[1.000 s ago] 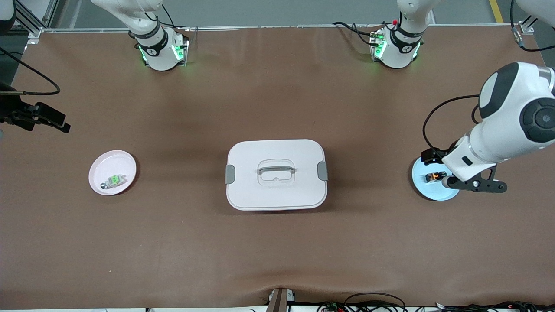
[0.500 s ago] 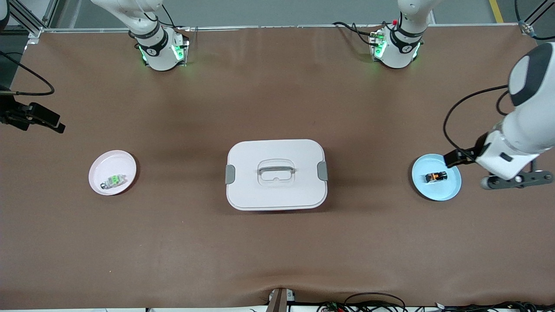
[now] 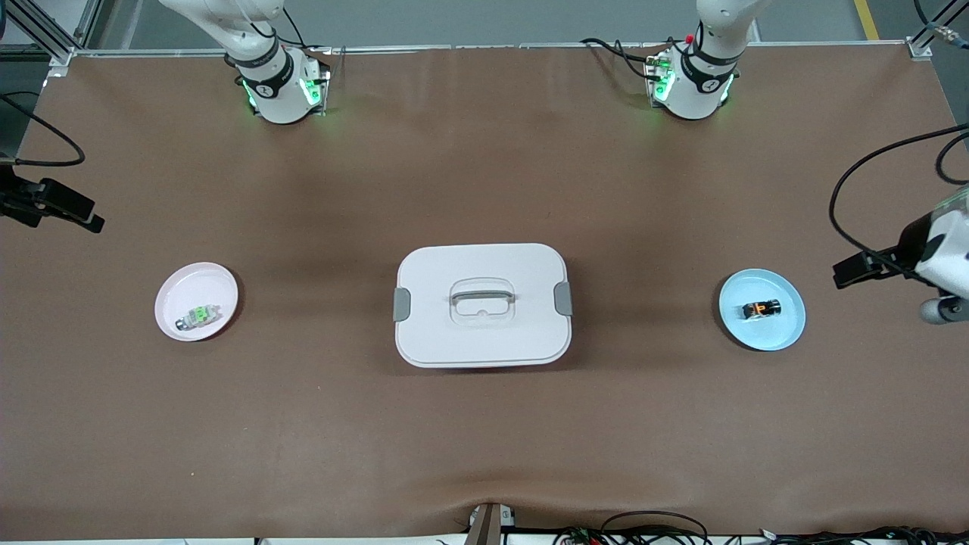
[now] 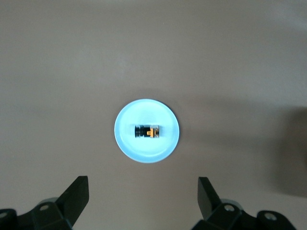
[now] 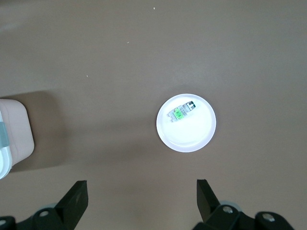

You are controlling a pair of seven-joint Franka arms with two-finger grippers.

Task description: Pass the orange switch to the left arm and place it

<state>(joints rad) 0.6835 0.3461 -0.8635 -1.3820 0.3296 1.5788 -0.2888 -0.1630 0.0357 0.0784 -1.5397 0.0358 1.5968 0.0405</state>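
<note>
In the front view we see only cut-off wrist parts at both table ends, but the wrist views show the left gripper (image 4: 144, 199) and right gripper (image 5: 139, 199) w/ jaws released, holding nothing. The orange switch (image 3: 761, 309) lies in the blue plate (image 3: 786, 333) toward the left arm's end, well apart from the box (image 3: 482, 344) at table centre, w/ bare brown table (image 3: 484, 439) between. The green-top switch (image 5: 181, 111) lies in the pink plate (image 3: 174, 299); its clear-grey body shows in the right wrist view.

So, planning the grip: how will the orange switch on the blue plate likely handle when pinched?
The orange switch looks small, blocky and hard, so probably stiff and light. Lying loose on the smooth blue plate, it may skid or twist if nudged off-centre.
</note>
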